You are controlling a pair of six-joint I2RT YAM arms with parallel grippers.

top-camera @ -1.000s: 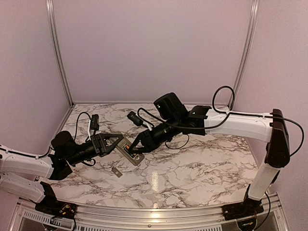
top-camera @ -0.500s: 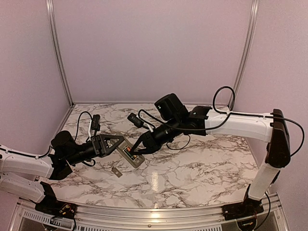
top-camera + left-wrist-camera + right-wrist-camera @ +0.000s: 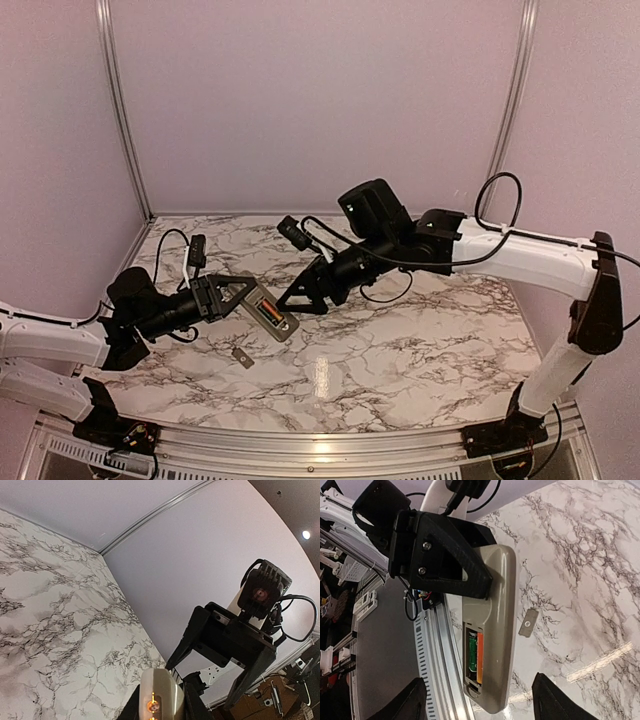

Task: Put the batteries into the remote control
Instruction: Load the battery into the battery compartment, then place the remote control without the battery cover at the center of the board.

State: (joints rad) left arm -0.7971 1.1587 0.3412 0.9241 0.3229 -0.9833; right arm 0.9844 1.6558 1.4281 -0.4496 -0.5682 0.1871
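While the left gripper [image 3: 248, 292] clamps one end of the remote control [image 3: 272, 318], the top camera shows you the handset back-up and slanted over the marble table [image 3: 420, 350]. The batteries [image 3: 267, 311] show as a streak of orange in its open recess. The right gripper [image 3: 300, 303] hangs just beside the remote, its jaws spread wide and holding nothing. A small flat grey cover piece [image 3: 242, 357] lies on the marble nearer the bases, apart from the handset. From the left wrist, you look along the remote's rounded beige end, pinched between that arm's own fingers at the bottom edge, with the right claw's two black fingers splayed open opposite. From the right wrist, your fingertips [image 3: 413, 700] flank the handset without touching it. The recess holds both cells side by side, the dark green battery [image 3: 470, 655] next to the orange-red battery [image 3: 480, 656], and a black finger of the left claw presses across the other half of the back. Whether the handset's free end touches the table, you cannot tell.
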